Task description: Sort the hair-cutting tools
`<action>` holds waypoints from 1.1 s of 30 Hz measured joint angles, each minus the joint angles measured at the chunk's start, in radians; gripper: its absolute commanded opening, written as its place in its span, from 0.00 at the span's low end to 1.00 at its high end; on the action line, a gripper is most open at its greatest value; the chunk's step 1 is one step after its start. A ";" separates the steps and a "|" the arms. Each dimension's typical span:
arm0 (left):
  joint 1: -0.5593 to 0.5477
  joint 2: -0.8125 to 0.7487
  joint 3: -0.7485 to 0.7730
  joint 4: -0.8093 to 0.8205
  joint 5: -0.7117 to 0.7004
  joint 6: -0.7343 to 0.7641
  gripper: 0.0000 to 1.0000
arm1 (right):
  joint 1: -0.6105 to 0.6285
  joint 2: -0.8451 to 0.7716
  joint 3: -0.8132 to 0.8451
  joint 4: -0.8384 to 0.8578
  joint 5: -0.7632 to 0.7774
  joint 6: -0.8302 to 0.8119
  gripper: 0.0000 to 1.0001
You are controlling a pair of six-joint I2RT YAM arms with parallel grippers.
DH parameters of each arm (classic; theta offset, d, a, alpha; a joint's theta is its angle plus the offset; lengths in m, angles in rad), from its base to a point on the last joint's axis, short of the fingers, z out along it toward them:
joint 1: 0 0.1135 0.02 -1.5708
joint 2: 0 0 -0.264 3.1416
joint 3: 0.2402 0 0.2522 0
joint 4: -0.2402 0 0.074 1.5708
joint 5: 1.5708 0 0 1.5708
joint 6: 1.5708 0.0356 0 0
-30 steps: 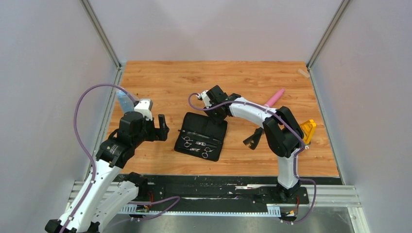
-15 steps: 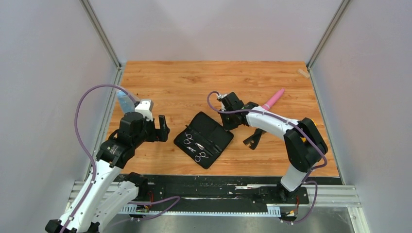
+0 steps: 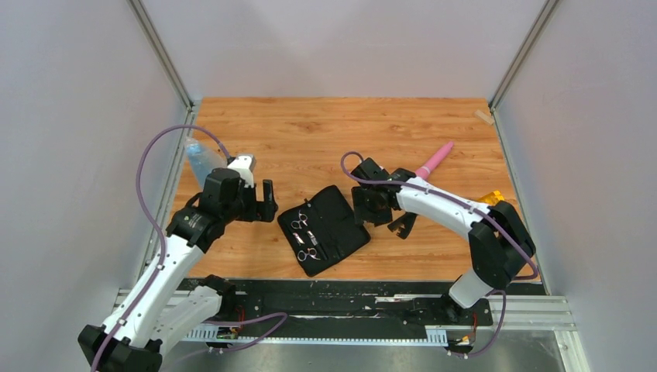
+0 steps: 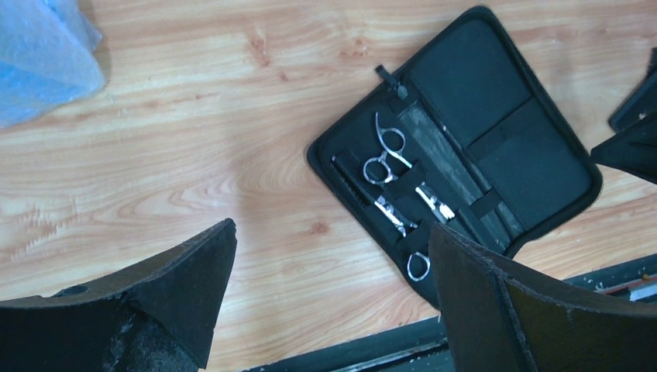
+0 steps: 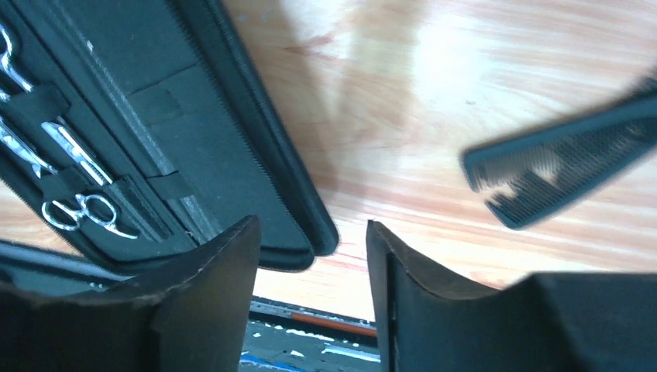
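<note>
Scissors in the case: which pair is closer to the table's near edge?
The pair at the case's near corner, rings toward that edge; the other pair lies farther back.

Two scissors [image 4: 431, 201], two combs [image 5: 558, 151], one case [image 4: 496, 85]

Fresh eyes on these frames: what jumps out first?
The open black zip case lies in the middle of the wooden tabletop, with two silver scissors strapped inside it. Next come the pink tapered tool at the far right, and the black combs lying loose on the wood just right of the case.
</note>
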 measured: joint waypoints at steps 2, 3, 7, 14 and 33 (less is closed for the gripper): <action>0.000 0.038 0.028 0.002 0.003 0.003 1.00 | -0.011 -0.036 0.016 -0.049 0.049 0.039 0.71; 0.000 0.057 0.048 0.002 0.003 0.006 1.00 | -0.023 -0.058 0.023 -0.066 0.074 0.061 0.74; 0.000 0.119 0.135 0.021 -0.018 0.041 1.00 | -0.128 -0.148 0.030 -0.106 0.164 0.156 0.82; 0.000 0.126 0.142 0.085 -0.098 0.080 1.00 | -0.356 -0.167 -0.023 -0.110 0.256 0.319 0.82; 0.000 0.122 0.095 0.098 -0.201 0.113 1.00 | -0.604 0.027 -0.159 0.083 0.156 0.395 0.61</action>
